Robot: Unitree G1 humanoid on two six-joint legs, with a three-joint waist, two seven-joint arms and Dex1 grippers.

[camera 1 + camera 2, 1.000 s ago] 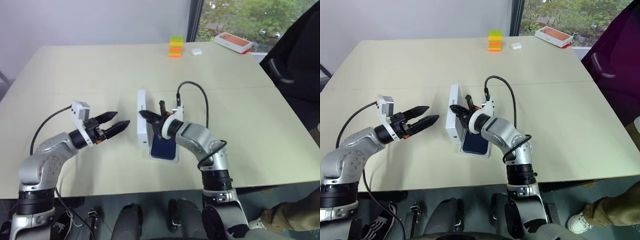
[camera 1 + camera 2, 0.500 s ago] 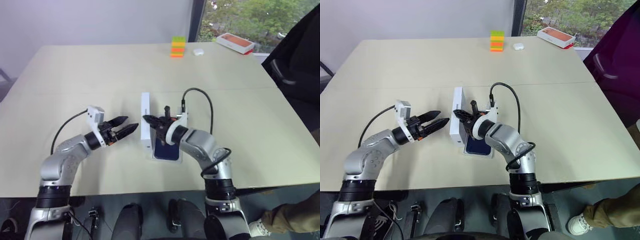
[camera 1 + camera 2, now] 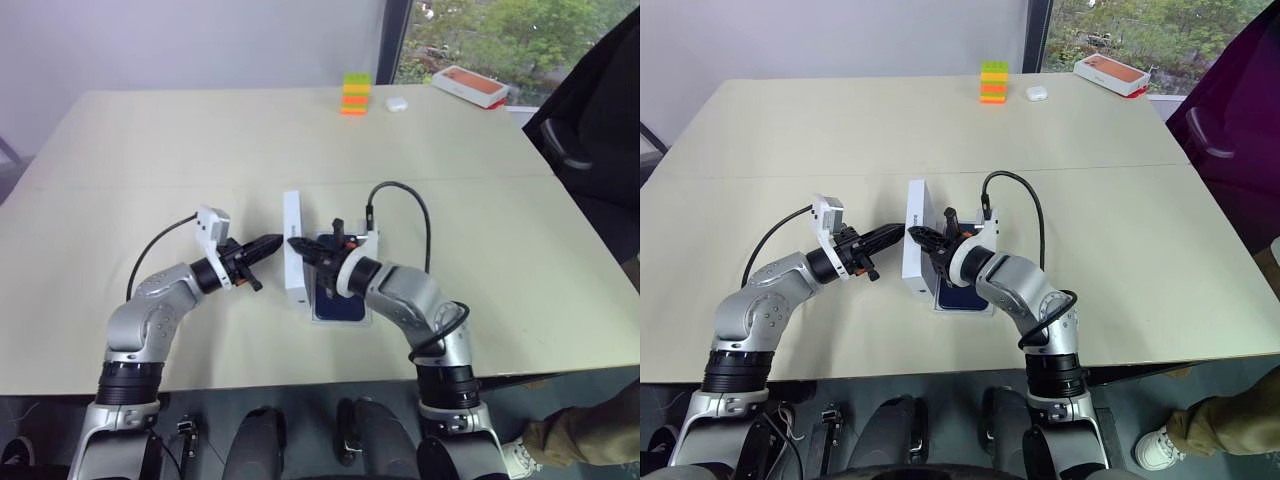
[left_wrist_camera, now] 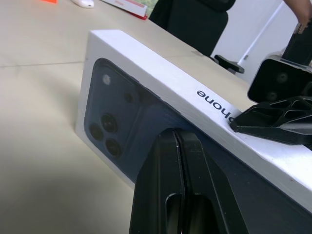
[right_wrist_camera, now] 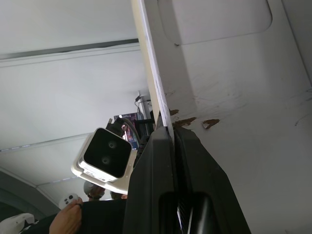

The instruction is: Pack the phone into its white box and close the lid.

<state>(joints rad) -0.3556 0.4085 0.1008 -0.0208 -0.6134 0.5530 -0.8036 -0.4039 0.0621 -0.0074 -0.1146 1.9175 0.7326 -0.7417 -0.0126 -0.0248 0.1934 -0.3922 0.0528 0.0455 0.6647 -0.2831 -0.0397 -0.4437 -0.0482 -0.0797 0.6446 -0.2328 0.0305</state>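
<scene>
The lid [image 3: 293, 252] stands on its long edge in the middle of the table, and the phone picture on its outer face [image 4: 117, 126] is turned toward my left arm. My right gripper [image 3: 301, 246] is shut on the lid's thin upper wall [image 5: 157, 97], beside its plain white inside. My left gripper [image 3: 270, 243] is shut with nothing in it, and its fingertips [image 4: 174, 137] rest against the lid's outer face. Right of the lid, under my right forearm, the dark blue phone [image 3: 334, 303] lies in the white box [image 3: 364, 318].
At the table's far edge stand a stack of coloured blocks [image 3: 352, 94], a small white item [image 3: 395, 103] and an orange-topped box [image 3: 465, 85]. A dark chair [image 3: 585, 120] stands at the right. A person's hand [image 5: 66, 222] shows in the right wrist view.
My left gripper has shut and moved right until its tips meet the lid's outer face. The right gripper has kept its hold on the lid.
</scene>
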